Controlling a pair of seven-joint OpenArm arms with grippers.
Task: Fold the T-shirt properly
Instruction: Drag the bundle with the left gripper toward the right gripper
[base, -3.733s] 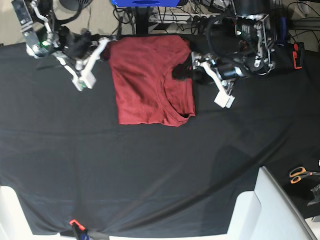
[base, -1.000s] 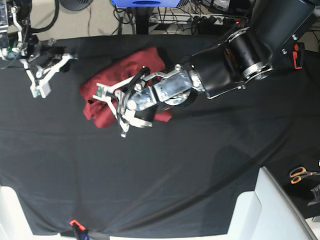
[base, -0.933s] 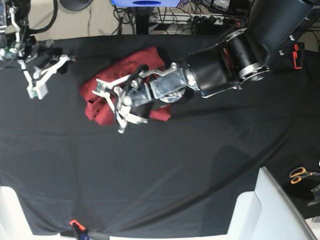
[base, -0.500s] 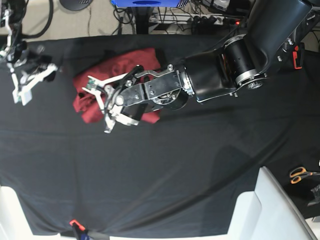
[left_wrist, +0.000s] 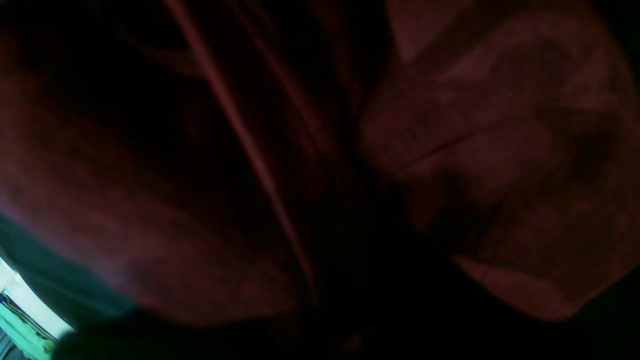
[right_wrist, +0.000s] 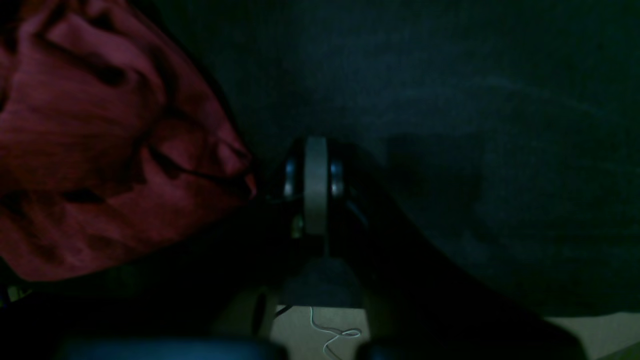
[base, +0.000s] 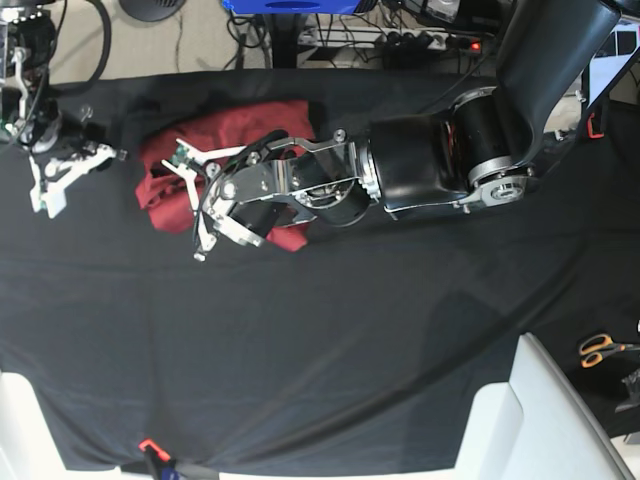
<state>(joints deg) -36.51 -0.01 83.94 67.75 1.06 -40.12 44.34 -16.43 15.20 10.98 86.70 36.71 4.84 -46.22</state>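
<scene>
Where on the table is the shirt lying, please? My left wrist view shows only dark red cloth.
Observer: The shirt lies bunched up, not flat, toward the far left of the base view.
Operator: Is the left gripper open?
Observer: The left gripper looks nearly closed on the shirt's crumpled edge.
Operator: And where is the right gripper?
Observer: The right gripper is just beside the shirt, apart from it, over the black cloth.

The base view looks straight down on the whole table (base: 330, 340); the left wrist view sits pressed against the T-shirt (left_wrist: 500, 150); the right wrist view faces low across cloth, sharing that shirt's edge
</scene>
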